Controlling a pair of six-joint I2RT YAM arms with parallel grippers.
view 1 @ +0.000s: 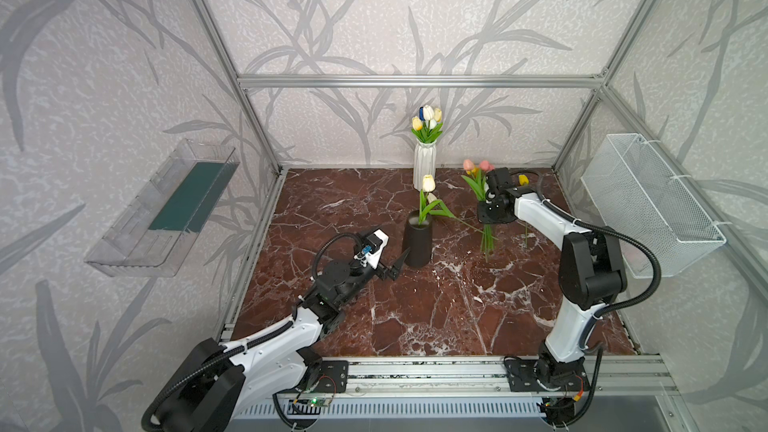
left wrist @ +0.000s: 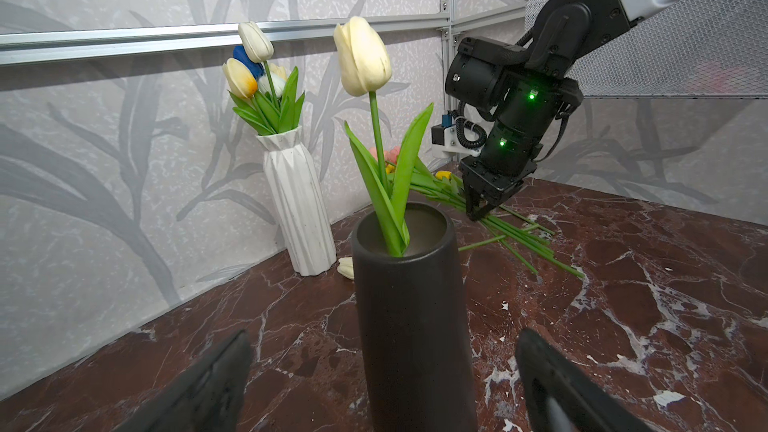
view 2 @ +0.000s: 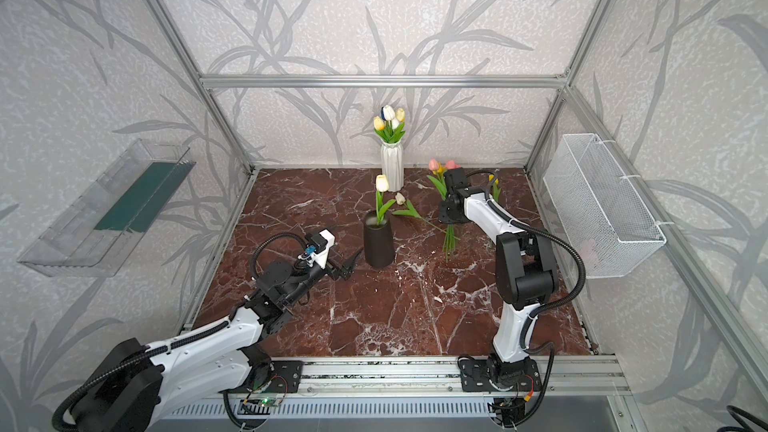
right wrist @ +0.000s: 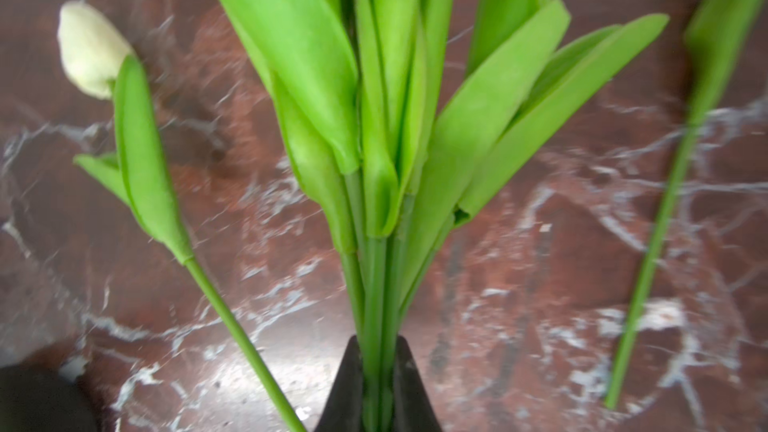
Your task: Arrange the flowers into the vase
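Note:
A black vase (view 1: 417, 243) (left wrist: 411, 305) stands mid-table with one cream tulip (view 1: 428, 182) (left wrist: 363, 56) upright in it. My left gripper (view 1: 397, 265) (left wrist: 382, 367) is open, its fingers on either side of the vase's upper wall and apart from it. My right gripper (right wrist: 378, 367) (left wrist: 478, 211) is shut on a bundle of flowers (right wrist: 374, 160) (view 1: 487, 238) by the green stems, low over the table; pink heads (view 1: 469, 164) show behind the wrist. A loose cream tulip (view 1: 432, 197) (right wrist: 89, 51) lies between vase and bundle. A yellow-headed one (view 1: 523, 179) lies further right.
A white ribbed vase (view 1: 424, 166) holding several tulips stands at the back wall. A white wire basket (view 1: 648, 201) hangs on the right wall and a clear plastic shelf (view 1: 166, 209) on the left wall. Aluminium frame posts edge the marble table (view 1: 436, 317).

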